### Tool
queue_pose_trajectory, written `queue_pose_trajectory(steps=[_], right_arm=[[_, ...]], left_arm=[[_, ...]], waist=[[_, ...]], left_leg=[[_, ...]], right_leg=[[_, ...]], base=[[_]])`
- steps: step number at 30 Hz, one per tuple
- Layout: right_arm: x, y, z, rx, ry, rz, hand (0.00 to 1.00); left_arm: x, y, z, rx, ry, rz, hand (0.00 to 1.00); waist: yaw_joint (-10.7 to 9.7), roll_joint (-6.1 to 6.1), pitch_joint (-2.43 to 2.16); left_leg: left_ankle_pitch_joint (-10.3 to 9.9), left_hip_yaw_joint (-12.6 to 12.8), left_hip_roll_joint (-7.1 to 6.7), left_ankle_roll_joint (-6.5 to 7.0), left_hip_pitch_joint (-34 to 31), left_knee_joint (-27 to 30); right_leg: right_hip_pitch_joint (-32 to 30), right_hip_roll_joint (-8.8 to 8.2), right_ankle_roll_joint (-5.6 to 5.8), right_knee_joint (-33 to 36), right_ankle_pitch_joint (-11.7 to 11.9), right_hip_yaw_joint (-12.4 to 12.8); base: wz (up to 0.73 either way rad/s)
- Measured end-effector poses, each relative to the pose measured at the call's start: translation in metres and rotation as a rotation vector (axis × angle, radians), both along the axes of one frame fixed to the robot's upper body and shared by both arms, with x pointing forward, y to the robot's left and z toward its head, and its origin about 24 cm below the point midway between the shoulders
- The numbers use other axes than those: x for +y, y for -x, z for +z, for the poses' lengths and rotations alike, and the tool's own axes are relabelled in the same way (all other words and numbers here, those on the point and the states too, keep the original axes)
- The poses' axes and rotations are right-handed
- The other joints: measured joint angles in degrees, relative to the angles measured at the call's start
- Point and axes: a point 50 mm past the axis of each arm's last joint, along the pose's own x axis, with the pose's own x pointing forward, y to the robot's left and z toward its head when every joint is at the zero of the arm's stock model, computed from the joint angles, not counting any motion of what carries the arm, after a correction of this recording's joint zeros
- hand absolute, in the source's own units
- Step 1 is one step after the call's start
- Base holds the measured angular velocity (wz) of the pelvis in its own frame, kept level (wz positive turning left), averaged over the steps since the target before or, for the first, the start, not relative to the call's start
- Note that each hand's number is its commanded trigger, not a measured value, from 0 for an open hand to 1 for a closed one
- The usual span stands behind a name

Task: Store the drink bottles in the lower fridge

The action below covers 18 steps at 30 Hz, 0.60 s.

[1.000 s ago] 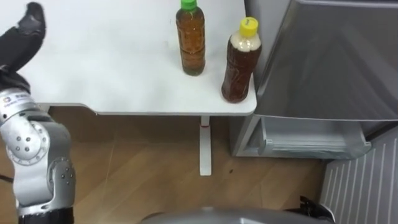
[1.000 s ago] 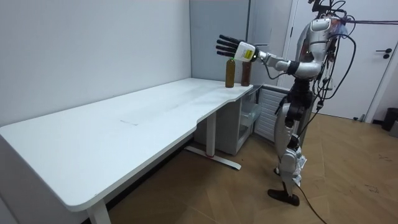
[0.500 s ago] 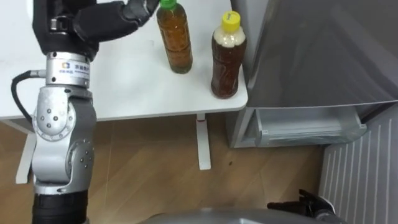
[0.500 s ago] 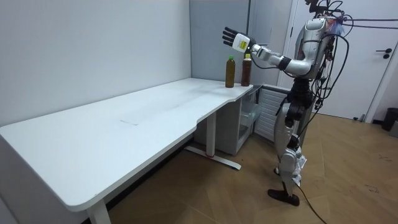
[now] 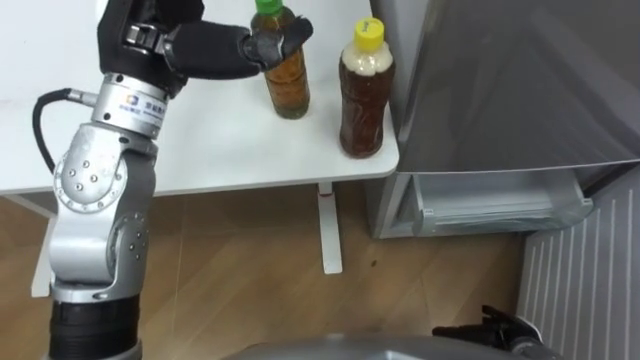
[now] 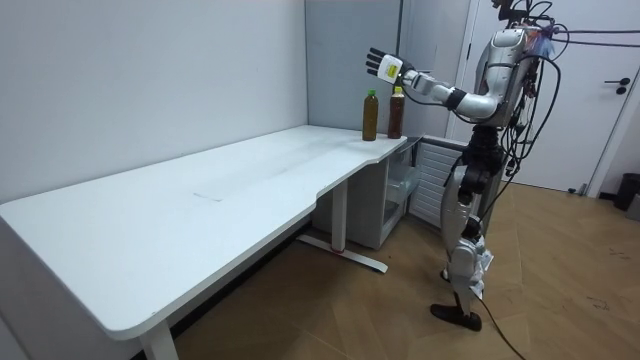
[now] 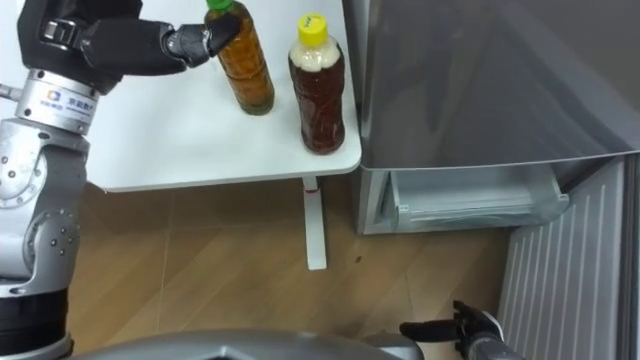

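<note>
Two bottles: one green-capped bottle (image 5: 288, 85), one yellow-capped bottle (image 5: 364, 100). One table (image 5: 200, 150). One fridge (image 5: 500, 90).

Bright, even indoor light falls from overhead. In the eye views the table (image 5: 230, 150) nears white-out toward 11 o'clock. The bottles (image 5: 365, 100) throw short, soft shadows. The fridge (image 5: 500, 90) at 2 o'clock carries a dull sheen. A dark band lies on the floor (image 5: 250, 270) along the table edge. In the room view the light is diffuse, with soft shade beneath the table.

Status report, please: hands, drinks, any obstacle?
Left hand open, at green-capped bottle. Right hand low. Both bottles upright on table; yellow-capped bottle beside fridge. Nothing in the way.
</note>
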Motion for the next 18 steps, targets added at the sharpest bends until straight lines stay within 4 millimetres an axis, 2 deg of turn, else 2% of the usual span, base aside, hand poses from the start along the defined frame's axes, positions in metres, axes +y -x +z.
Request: queue_pose_trajectory(steps=[4, 18], right_arm=[[-0.0002, 0.0005, 0.0, 0.005, 0.002, 0.01, 0.0], [-0.0024, 0.0011, 0.0002, 0.022, 0.006, 0.014, 0.0]], left_arm=[[-0.0002, 0.0, -0.0001, 0.001, -0.003, -0.004, 0.0], [-0.002, -0.0011, 0.0008, 0.01, -0.034, -0.057, 0.0]], waist=[[0.0, -0.37, 0.21], [-1.1, -0.6, 0.11]], left_leg=[[0.0, 0.1, 0.0, 0.0, 0.0, 0.0], [0.0, 0.6, 0.08, 0.0, -0.4, 0.0]], right_leg=[[-0.4, -0.01, 0.0, -0.1, 0.0, 0.1], [-0.5, 0.09, -0.04, 0.0, -0.1, 0.5]], base=[[0.0], [0.0]])
